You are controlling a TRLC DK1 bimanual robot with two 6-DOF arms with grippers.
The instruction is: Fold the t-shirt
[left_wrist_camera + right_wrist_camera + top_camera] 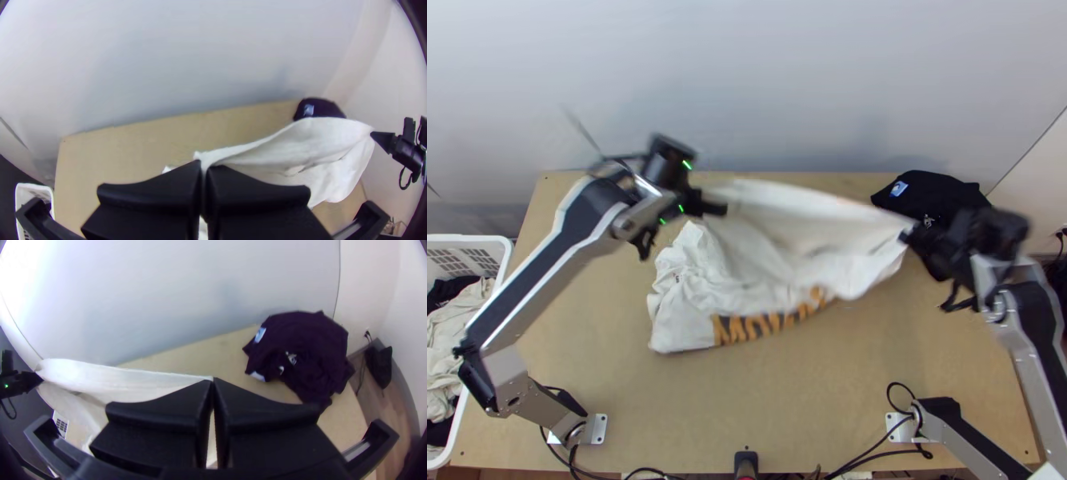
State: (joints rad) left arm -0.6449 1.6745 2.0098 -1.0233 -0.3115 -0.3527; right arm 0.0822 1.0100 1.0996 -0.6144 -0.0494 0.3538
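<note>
"White t-shirt point(795, 240), where?"

"Middle of the top view, stretched between both grippers, its lower left part rumpled on the table point(587, 320)."

"And the fingers?"

"Left gripper point(723, 210), left of centre, pinches the shirt's upper edge. Right gripper point(907, 234), right of centre, pinches another end."

"Anything in the way?"

"A dark bunched garment point(931, 190) at upper right, near the right gripper. The white basket point(506, 260) of clothes point(455, 336) stands at the left edge; black cables point(883, 454) run along the bottom."
</note>
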